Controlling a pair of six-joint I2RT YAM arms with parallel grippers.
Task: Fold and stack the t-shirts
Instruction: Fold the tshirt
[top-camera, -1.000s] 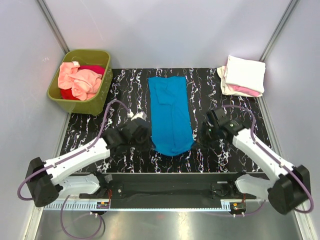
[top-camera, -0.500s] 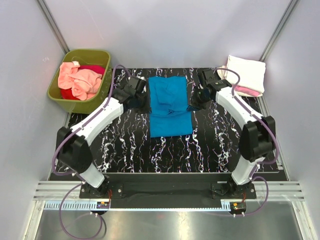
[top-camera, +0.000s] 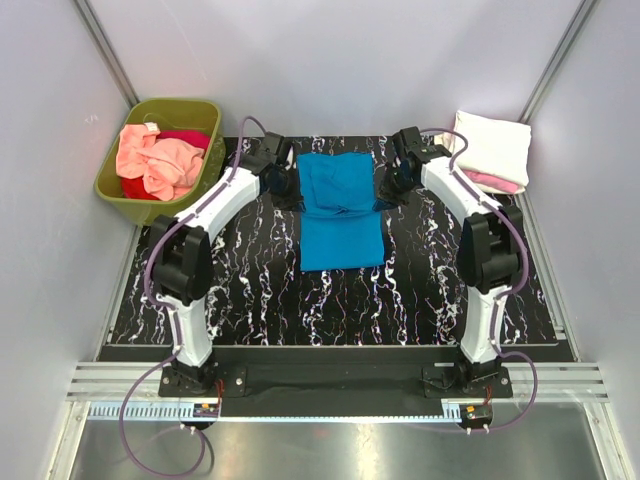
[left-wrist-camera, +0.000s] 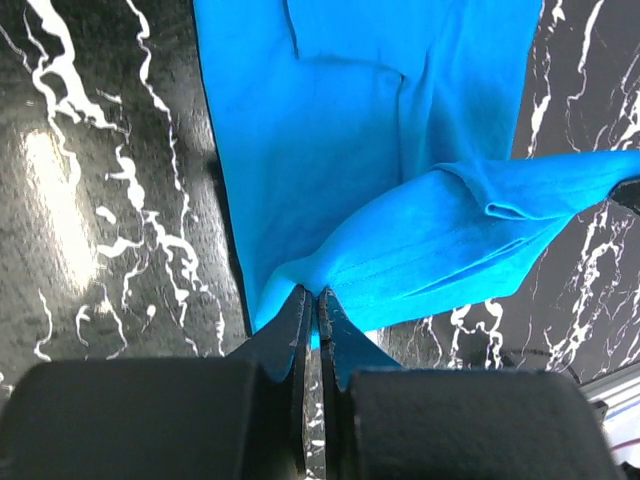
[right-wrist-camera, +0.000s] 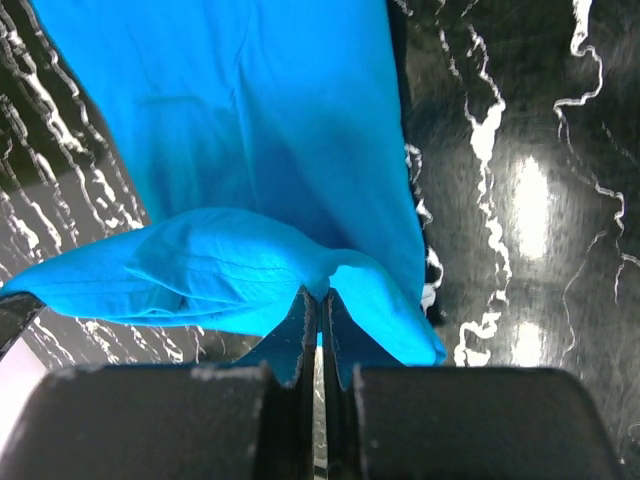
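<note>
A bright blue t-shirt (top-camera: 341, 215) lies in the middle of the black marbled table, its near end lifted and doubled back over the far part. My left gripper (top-camera: 292, 194) is shut on the shirt's left hem corner (left-wrist-camera: 318, 290). My right gripper (top-camera: 384, 192) is shut on the right hem corner (right-wrist-camera: 320, 288). Both hold the fold stretched between them, a little above the cloth below. A folded cream-white shirt (top-camera: 492, 146) lies on a pink one (top-camera: 497, 183) at the far right. Salmon-peach (top-camera: 155, 160) and red (top-camera: 183, 138) shirts fill the tub.
The olive-green tub (top-camera: 190, 206) stands on the table's far left corner. Grey walls close in the back and both sides. The table (top-camera: 250, 290) shows bare black marbled surface in front of the shirt.
Both grippers carried the blue shirt's near hem from the near end toward the far end, doubling the shirt over itself. Both arms are now stretched far out.
</note>
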